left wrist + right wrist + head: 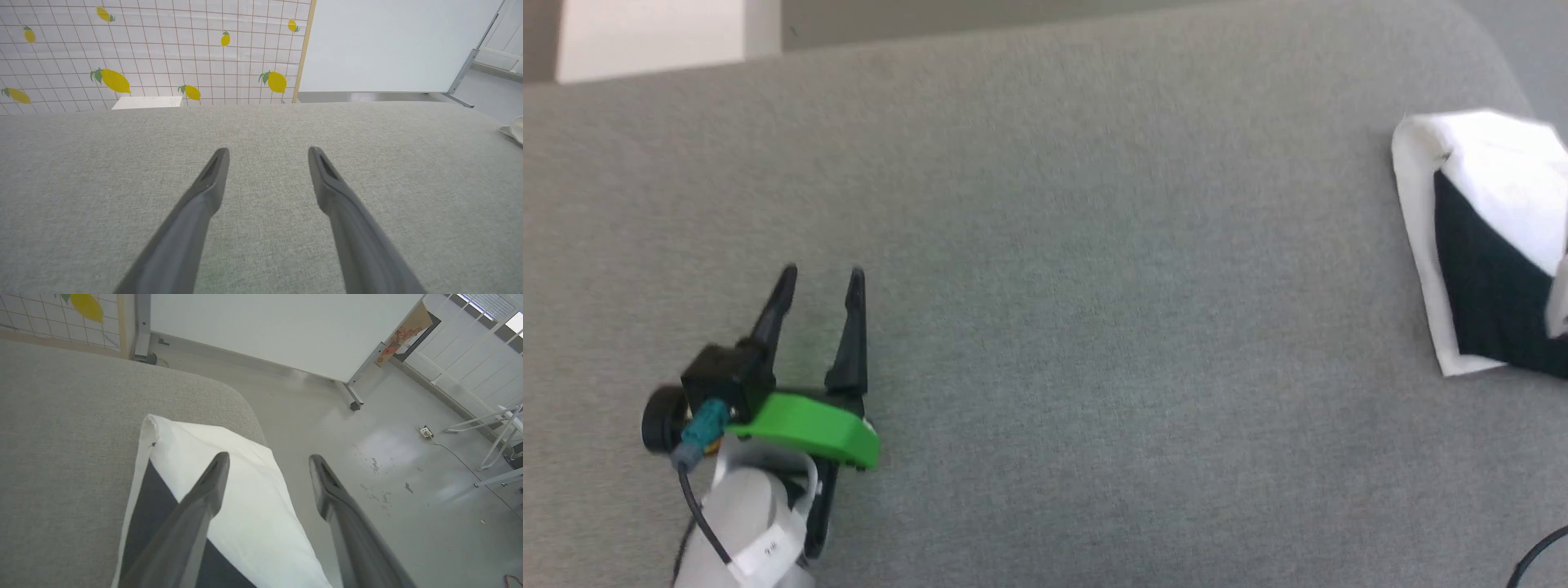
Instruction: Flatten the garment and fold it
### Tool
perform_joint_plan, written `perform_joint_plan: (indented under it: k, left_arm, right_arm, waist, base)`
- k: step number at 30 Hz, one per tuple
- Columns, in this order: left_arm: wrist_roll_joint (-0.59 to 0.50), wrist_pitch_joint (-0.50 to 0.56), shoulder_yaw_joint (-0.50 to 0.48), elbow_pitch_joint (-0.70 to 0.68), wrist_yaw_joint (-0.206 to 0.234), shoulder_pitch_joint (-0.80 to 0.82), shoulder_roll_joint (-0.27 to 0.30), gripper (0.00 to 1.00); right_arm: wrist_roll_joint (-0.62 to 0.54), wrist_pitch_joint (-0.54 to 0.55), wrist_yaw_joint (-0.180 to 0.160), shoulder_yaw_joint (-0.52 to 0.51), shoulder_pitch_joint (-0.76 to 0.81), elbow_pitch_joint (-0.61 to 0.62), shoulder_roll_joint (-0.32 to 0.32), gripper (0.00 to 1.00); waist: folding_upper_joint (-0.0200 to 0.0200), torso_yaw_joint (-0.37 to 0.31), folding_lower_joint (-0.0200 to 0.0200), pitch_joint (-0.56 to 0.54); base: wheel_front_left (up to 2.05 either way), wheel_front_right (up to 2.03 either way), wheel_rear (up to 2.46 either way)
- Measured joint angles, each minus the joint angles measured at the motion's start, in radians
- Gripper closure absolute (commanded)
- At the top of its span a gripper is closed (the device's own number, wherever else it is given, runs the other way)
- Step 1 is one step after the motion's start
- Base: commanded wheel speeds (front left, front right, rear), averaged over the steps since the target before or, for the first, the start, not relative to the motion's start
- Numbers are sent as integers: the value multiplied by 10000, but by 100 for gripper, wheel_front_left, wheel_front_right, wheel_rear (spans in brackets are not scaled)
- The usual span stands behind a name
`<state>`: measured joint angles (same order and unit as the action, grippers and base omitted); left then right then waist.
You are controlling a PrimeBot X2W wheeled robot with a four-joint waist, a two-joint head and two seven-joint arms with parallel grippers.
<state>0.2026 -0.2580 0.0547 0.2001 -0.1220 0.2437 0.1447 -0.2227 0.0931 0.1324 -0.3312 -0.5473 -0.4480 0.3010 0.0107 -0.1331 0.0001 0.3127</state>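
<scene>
One garment (1494,184), white with a black triangular panel on top, folded into a compact packet. Lies at the far right of the grey upholstered surface (1094,286), close to its rounded corner, well apart from the left gripper (822,275).

Progress, judged: flattening and folding apparently complete, or very nearly. Edges doubled under, layers stacked, no loose sleeve trailing. Remaining, at most: a squaring-up of the packet and perhaps a shift inward. From the right wrist view, the outer side sits at the very edge of the surface, floor (388,457) beyond. Any overhang cannot be told.

Condition of the cloth: soft, lightly creased, white layer smooth and slightly puffed along the outer fold, black panel flat, one tiny dark speck near the upper corner.

Left gripper: fingers parted moderately, nothing between them, above bare upholstery.

Right gripper (269,458): fingers spread likewise, holding nothing, poised over the packet's outer portion. Contact with the cloth not determinable.
</scene>
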Motion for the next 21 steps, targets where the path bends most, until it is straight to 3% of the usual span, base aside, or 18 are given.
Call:
perform_joint_plan:
  k: [9, 15, 21]
  left_arm:
    - [102, -2, -23, 341, 42, -717, -407, 0]
    - [190, -2, 25, 585, 42, -941, -499, 0]
    - [228, -2, 94, 773, 40, -1144, -558, 0]
  right_arm:
    - [1730, -1174, 0, 431, 2145, 2211, -1114, 0]
    - [2408, -1446, -2, 953, 3653, 3764, -2023, 0]
    - [2581, -1657, -2, 1565, 4619, 4451, -2393, 0]
  waist:
    - [0, 516, -1, -1583]
    - [0, 1104, -1, -2329]
    - [0, 1616, -1, -2892]
  base:
    - [0, 0, 0]
    - [0, 0, 0]
    - [0, 0, 0]
